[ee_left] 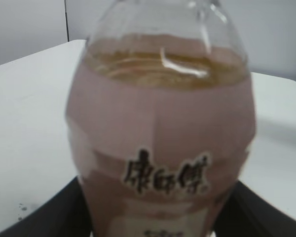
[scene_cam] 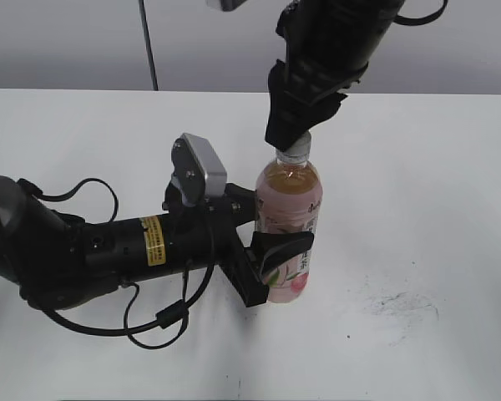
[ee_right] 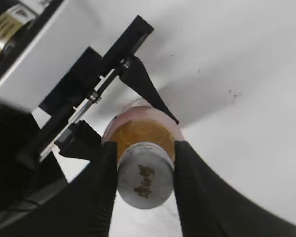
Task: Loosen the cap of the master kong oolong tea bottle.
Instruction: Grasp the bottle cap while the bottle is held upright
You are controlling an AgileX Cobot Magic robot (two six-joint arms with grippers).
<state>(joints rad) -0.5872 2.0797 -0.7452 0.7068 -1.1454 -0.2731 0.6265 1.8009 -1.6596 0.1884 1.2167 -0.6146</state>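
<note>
The master kong oolong tea bottle [scene_cam: 289, 209] stands upright on the white table, amber tea showing above its pink label [ee_left: 160, 133]. My left gripper [scene_cam: 271, 241] comes in from the left, shut on the bottle's labelled body; its black fingers [ee_left: 47, 217] flank the bottle at the bottom corners of the left wrist view. My right gripper [scene_cam: 290, 138] hangs down from above. In the right wrist view, both of its black fingers [ee_right: 101, 182] press against the sides of the white cap [ee_right: 145, 175], which carries a dark mark on top. In the exterior view the cap [scene_cam: 296, 151] is half hidden by those fingers.
The white table [scene_cam: 417, 184] runs to a far edge under a grey wall. Dark scuff marks [scene_cam: 401, 305] lie to the right of the bottle. The left arm's black body and looping cable [scene_cam: 159, 322] take up the left front. A thin dark cable [scene_cam: 149, 42] hangs at the back.
</note>
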